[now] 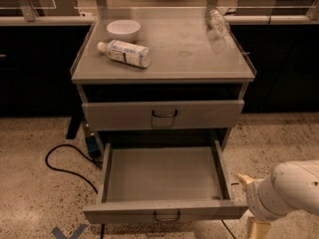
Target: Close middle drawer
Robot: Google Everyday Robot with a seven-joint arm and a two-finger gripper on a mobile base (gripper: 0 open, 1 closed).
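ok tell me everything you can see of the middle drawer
The middle drawer is grey metal, a deep flat-bottomed tray pulled far out, empty and level. Its low front panel carries a small dark wire handle at centre. The gripper sits by its front right corner; contact unclear.
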